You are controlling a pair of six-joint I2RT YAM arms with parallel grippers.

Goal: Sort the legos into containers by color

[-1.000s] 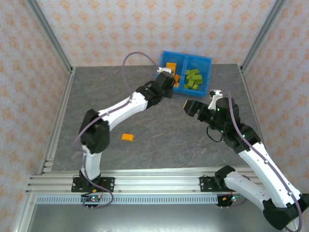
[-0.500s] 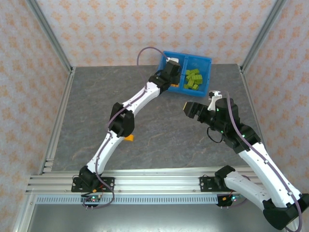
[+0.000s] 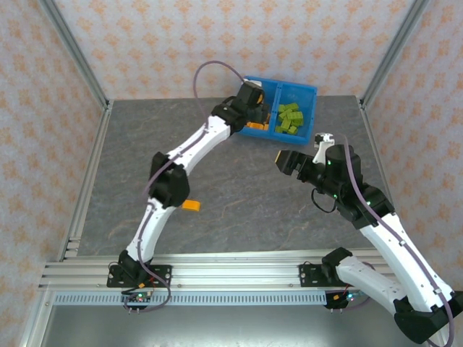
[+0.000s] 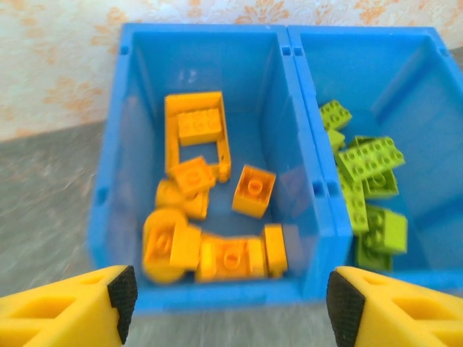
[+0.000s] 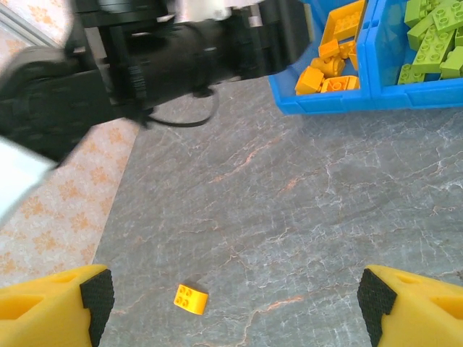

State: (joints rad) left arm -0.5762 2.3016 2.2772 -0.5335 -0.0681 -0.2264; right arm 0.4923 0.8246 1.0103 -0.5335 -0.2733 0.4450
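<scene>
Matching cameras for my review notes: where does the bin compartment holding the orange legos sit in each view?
Top external: orange compartment at far centre, partly hidden by the left arm.
Left wrist: orange compartment centre-left.
Right wrist: orange compartment near the top right corner.
Shared landmark: lime green legos in the compartment to its right.

Overhead view, wrist views sharing bin (image 4: 202,30)
</scene>
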